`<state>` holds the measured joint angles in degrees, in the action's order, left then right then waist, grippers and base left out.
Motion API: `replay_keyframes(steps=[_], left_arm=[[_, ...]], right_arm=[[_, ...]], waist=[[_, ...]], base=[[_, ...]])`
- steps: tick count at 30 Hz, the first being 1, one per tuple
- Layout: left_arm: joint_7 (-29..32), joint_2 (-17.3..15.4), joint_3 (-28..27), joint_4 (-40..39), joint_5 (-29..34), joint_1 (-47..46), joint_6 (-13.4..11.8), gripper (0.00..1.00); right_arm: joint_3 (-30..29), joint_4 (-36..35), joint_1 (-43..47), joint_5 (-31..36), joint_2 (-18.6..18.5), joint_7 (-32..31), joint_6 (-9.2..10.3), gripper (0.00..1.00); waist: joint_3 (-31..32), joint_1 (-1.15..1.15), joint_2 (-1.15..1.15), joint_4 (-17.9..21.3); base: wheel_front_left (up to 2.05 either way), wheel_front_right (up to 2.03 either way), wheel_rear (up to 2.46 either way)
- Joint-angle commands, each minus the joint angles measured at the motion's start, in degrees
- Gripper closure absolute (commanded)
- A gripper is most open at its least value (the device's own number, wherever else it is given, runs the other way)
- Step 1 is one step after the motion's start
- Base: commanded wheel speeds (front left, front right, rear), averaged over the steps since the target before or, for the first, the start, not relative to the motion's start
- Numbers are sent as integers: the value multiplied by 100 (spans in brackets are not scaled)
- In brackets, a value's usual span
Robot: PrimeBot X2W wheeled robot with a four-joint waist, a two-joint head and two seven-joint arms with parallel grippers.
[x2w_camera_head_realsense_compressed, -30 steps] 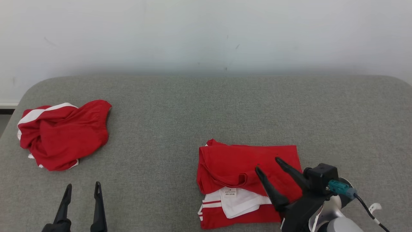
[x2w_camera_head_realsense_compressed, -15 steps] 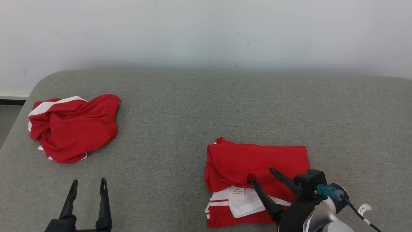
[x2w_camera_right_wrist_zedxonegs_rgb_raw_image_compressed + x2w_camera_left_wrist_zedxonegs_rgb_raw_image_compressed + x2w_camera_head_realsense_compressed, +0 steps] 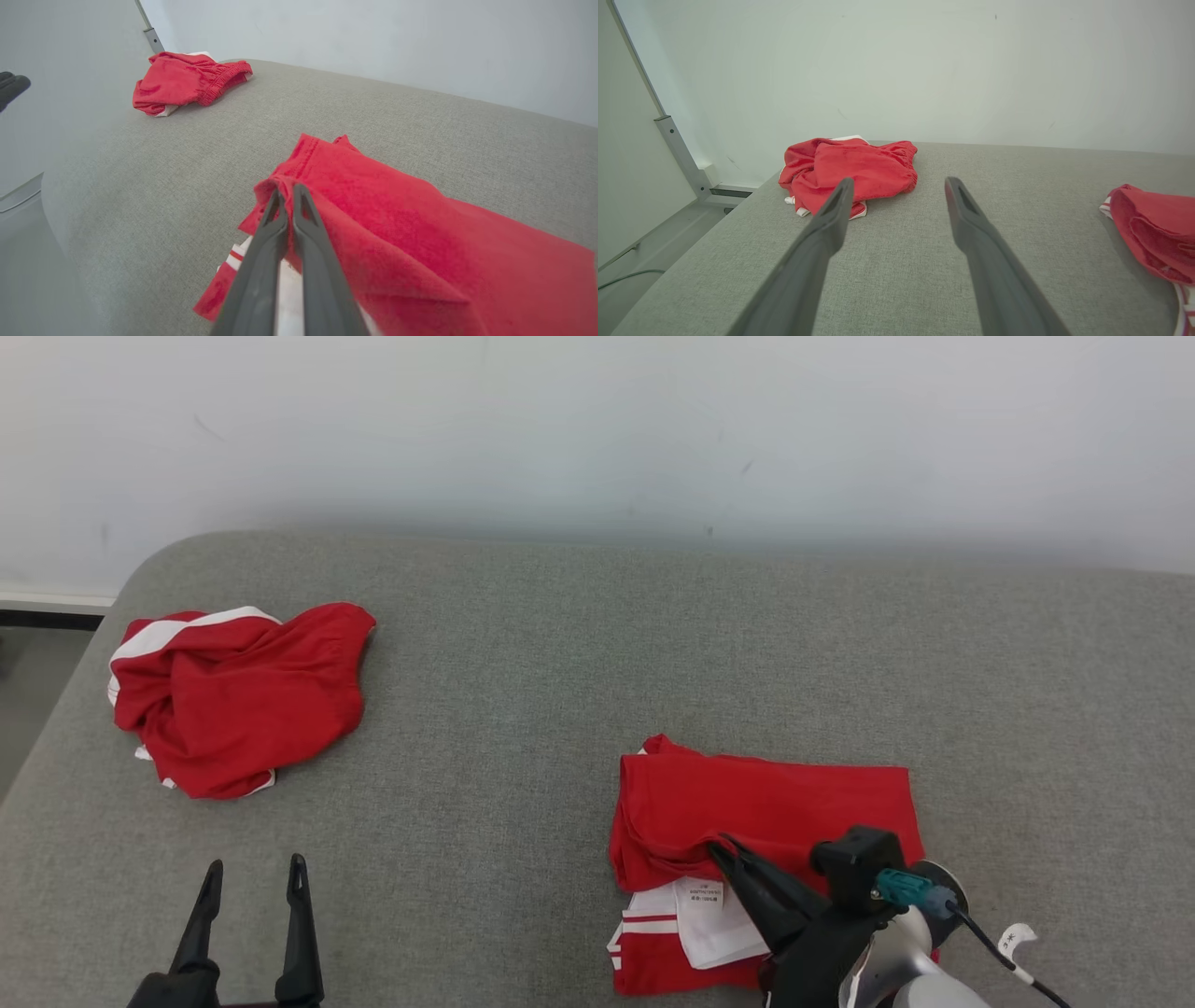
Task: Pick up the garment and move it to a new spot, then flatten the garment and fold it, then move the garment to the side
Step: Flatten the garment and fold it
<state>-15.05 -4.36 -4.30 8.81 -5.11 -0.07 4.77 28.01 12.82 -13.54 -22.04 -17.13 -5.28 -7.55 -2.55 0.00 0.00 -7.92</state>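
At the left of the grey fabric-covered table lay a crumpled red cloth garment with white trim, close to the table's left edge. Nearer the robot, the left claw hovered above the bare cover, its two dark fingers spread wide and holding nothing. Right of centre, by the front edge, lay the folded red cotton garment with a white striped panel, and the right claw had its fingers pressed together on a raised fold of its red fabric.
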Motion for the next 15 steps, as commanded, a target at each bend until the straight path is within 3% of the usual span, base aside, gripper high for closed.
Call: replay_keyframes(steps=[1,8,9,10,15], left_arm=[[-17,25,-5,6,46,19,-4,0],[-17,60,53,10,25,-26,6,0],[-17,64,47,12,25,-23,3,0],[-17,66,45,16,24,-25,3,0],[-17,57,2,23,34,-30,15,0]], right_arm=[[18,-105,121,-87,78,-23,15,100],[-11,-691,684,-360,315,-277,15,100],[14,-752,734,-460,358,-274,15,32],[11,-744,783,-516,372,-297,15,0],[87,-859,888,-718,431,-245,15,0]], waist=[[18,0,0,23],[-7,0,0,54],[-16,0,0,67],[-22,0,0,75],[-18,0,0,132]], base=[[0,0,0],[0,0,0],[0,0,0],[0,0,0],[0,0,0]])
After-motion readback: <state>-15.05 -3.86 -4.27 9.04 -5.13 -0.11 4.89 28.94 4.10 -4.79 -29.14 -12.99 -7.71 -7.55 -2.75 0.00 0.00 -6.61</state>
